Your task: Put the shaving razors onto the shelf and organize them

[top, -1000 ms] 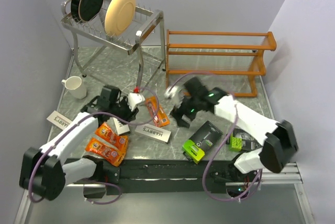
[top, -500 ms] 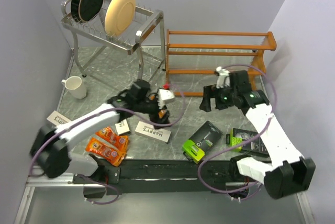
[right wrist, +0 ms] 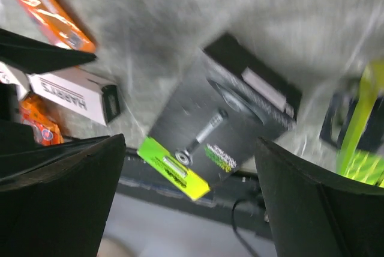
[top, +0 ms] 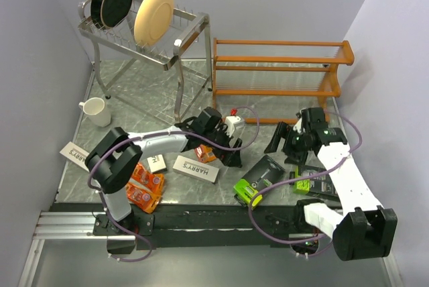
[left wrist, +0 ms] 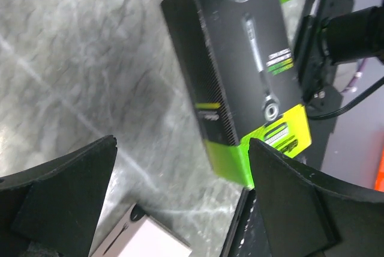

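Quick progress check: basically nothing is on the shelf [top: 278,79] yet; all three tiers look bare from the top camera, and every pack of shaving razors I can spot is lying on the marble table [top: 134,89], out in front of the shelf and not touching it.

- **White boxes:** one white HARRY'S box [top: 196,169] sits mid-table; a second HARRY'S box [top: 76,153] is way over at the left edge; a smaller white box [top: 157,163] lies between them.
- **Orange:** the orange packs [top: 137,186] are piled near the left arm's base; a stray orange pack [top: 204,153] pokes out from under that arm.
- **Black and lime:** the middle black-and-lime pack [top: 258,180] lies near the front edge; the right-hand black-and-lime pack [top: 312,181] is tucked beside the right arm.

The left gripper [top: 231,151] hangs over the table just beside the middle black-and-lime pack; its wrist cam shows the jaws spread wide with nothing between them and the pack right ahead. The right gripper [top: 287,147] is on the other side of that same pack; jaws wide apart too, and empty; its view is blurry, but the pack fills the middle of it.

My read: both arms are lining up on one pack, so this is the very start of a pick; the whole lot is left to carry over and arrange on the tiers. The mug [top: 94,111] and the metal plate rack [top: 144,32] aren't part of the job.
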Controlling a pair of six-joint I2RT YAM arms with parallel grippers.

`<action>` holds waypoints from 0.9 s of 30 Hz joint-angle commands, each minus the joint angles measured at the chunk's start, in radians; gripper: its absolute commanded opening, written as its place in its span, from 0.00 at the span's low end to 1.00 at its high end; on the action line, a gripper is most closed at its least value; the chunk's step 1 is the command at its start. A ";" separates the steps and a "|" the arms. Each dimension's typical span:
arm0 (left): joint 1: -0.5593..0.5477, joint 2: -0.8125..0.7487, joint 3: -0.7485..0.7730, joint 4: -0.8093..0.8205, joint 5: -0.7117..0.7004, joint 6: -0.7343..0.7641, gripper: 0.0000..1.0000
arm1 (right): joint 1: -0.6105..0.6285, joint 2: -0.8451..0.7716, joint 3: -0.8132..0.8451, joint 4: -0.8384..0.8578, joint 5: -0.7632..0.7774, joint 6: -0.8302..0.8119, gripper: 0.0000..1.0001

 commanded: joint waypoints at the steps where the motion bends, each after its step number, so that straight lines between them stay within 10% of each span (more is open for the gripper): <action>1: -0.041 0.045 0.046 0.066 0.059 -0.070 0.96 | 0.000 -0.045 -0.069 -0.074 0.021 0.101 0.90; 8: -0.108 0.062 -0.018 0.142 0.065 -0.136 0.93 | 0.012 0.019 -0.124 -0.080 0.013 0.103 0.72; 18: -0.127 0.114 -0.090 0.241 0.088 -0.265 0.85 | 0.021 0.168 -0.209 0.110 -0.165 0.017 0.85; 27: -0.125 0.226 -0.009 0.313 0.163 -0.338 0.56 | 0.026 0.188 -0.228 0.557 -0.302 0.202 0.55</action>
